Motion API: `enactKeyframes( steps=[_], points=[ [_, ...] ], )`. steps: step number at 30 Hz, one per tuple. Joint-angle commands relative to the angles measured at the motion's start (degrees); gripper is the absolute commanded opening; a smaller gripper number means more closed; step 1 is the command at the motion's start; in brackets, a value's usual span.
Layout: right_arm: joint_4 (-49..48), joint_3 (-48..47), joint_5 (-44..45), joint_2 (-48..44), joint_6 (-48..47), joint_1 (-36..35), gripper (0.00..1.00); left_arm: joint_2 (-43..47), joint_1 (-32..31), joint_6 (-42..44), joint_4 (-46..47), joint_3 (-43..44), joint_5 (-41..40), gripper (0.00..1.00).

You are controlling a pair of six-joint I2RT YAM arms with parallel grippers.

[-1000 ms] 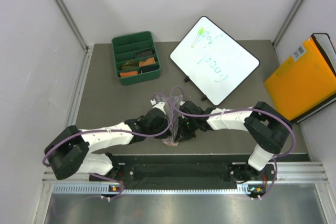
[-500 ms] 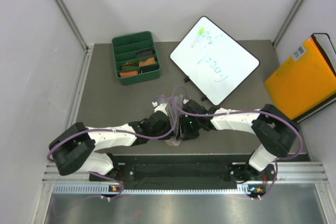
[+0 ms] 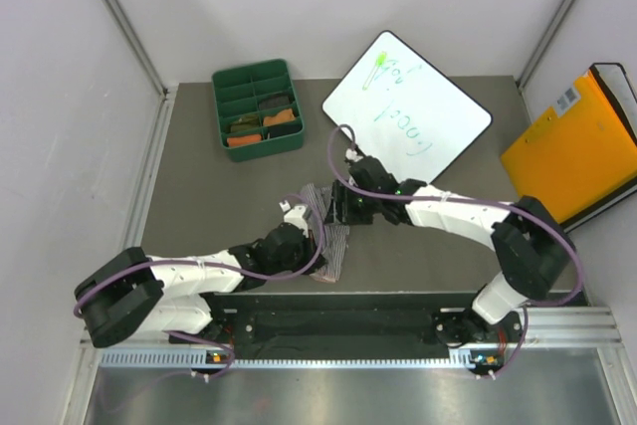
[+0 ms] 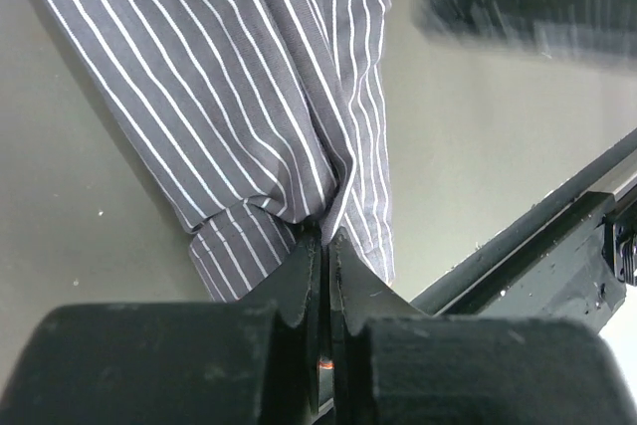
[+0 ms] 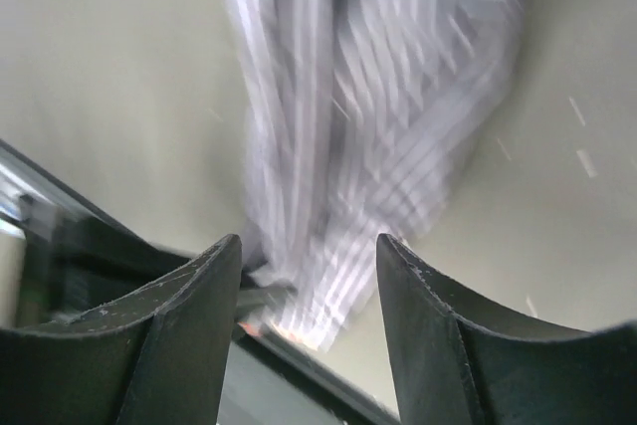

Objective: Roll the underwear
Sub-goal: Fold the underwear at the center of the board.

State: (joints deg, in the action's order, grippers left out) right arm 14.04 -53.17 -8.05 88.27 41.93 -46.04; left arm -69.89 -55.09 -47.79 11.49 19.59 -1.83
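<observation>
grey-striped underwear (image 4: 249, 97) sprawled on the tabletop (image 3: 219, 206) near its front edge, a bunched fold nipped tight in the left pincer (image 4: 325, 236). right pincer (image 5: 309, 241) spread, empty, over the cloth. soft, light, limp; probably best taken at a hem.

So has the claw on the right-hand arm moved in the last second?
Yes. The right gripper has pulled off the striped underwear and moved up the overhead view, toward the whiteboard.

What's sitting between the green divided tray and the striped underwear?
Nothing: in the top view only bare tabletop separates the green tray from the striped underwear.
</observation>
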Motion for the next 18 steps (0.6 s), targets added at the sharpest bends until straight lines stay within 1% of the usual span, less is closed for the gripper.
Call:
enactKeyframes(
  steps=[1,3,10,18],
  points=[
    [-5.6,-9.22,-2.58,6.9,-5.1,0.34,0.57,-1.13,-0.81,1.04,-0.84,-0.87,1.47,0.0],
    [-6.22,-12.03,-3.28,9.8,-6.24,0.43,0.57,-1.22,-1.07,0.68,-1.46,-0.61,0.6,0.0],
    [-5.87,-18.46,-0.65,17.28,-9.41,0.43,0.57,-1.48,-1.42,0.42,-2.87,0.18,-0.11,0.0],
    [-4.82,-21.8,1.98,20.71,-11.78,0.43,0.58,-0.95,-1.86,0.15,-3.31,0.27,-0.72,0.0]
  ],
)
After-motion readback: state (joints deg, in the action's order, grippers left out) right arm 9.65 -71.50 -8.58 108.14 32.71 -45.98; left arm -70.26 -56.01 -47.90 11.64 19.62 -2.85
